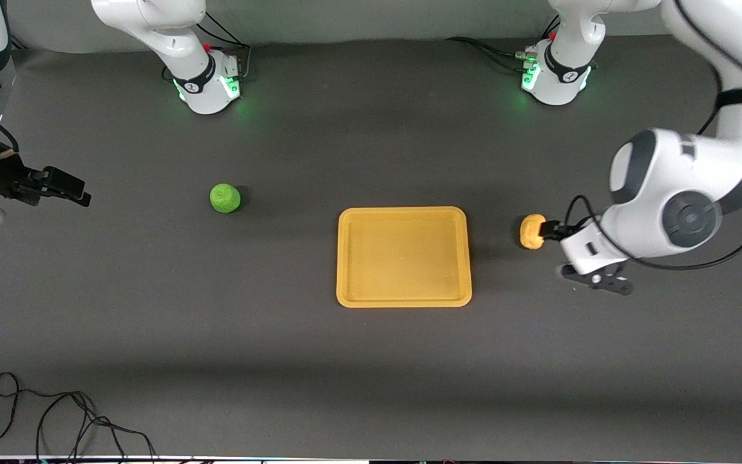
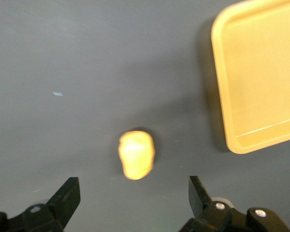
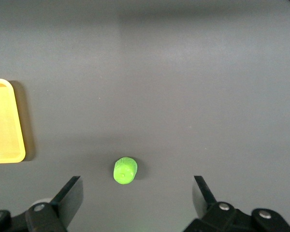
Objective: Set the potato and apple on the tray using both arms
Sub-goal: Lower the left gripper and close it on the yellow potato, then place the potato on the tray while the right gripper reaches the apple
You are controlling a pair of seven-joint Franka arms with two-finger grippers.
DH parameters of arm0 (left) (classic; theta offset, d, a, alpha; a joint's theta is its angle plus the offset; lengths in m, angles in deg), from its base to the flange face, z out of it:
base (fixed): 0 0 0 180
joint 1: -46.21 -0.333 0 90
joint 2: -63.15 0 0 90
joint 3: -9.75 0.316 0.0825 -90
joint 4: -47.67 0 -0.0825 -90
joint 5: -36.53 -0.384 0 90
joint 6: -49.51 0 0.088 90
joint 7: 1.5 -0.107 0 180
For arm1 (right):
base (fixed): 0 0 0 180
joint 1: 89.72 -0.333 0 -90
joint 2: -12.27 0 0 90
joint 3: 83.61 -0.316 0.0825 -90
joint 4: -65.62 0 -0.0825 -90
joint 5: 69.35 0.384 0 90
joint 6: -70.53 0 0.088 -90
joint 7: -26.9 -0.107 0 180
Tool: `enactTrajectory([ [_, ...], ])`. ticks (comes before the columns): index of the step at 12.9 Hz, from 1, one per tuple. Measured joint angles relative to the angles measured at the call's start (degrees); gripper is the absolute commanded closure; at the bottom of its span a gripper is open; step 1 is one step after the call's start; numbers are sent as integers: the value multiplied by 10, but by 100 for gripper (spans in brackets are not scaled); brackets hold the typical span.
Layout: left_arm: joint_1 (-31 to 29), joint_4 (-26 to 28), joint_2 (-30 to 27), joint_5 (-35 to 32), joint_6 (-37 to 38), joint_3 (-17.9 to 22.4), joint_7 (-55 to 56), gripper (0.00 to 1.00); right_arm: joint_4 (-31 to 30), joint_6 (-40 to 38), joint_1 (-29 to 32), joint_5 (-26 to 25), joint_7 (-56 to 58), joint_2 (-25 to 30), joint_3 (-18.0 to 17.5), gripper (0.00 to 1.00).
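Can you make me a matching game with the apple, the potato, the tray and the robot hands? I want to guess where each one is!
Things:
1. apple
2. potato
3. tray
4. left gripper

Places or states:
A. lies between the two foods, nothing on it
B. open, high over the yellow-orange lump
C. green, on the table toward the right arm's end
D. on the table toward the left arm's end, beside the tray

Pairs: 1-C, 2-D, 3-A, 4-B

Bonus: the right gripper is open too, over the table near the apple.
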Motion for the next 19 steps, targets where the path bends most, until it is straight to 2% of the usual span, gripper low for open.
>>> enactTrajectory([
  [3, 8, 50, 23, 4, 0, 2, 4, 1, 0, 0, 0, 0, 0, 0, 0, 0],
  [7, 3, 112, 57, 4, -78, 8, 3, 4, 0, 0, 0, 0, 0, 0, 0, 0],
  [8, 0, 124, 62, 4, -95, 8, 2, 9, 0, 0, 0, 0, 0, 0, 0, 0],
  [9, -3, 134, 67, 4, -107, 9, -2, 36, 0, 0, 0, 0, 0, 0, 0, 0],
  [10, -4, 141, 71, 4, -118, 10, -3, 59, 0, 1, 0, 0, 0, 0, 0, 0],
  [11, -4, 144, 75, 4, -125, 10, -3, 77, 0, 1, 0, 0, 0, 0, 0, 0],
  [12, -4, 145, 76, 4, -125, 10, -3, 89, 0, 1, 0, 0, 0, 0, 0, 0],
  [14, -4, 143, 74, 4, -125, 9, -4, 96, 1, 3, 0, 0, 0, 0, 0, 0],
  [16, -4, 122, 62, 22, -116, 8, 0, 97, 1, 3, -1, 0, 0, 0, -1, 0],
  [19, 16, 12, 41, 106, -62, -6, 66, 96, 1, 3, -1, 0, 0, 0, -1, 0],
])
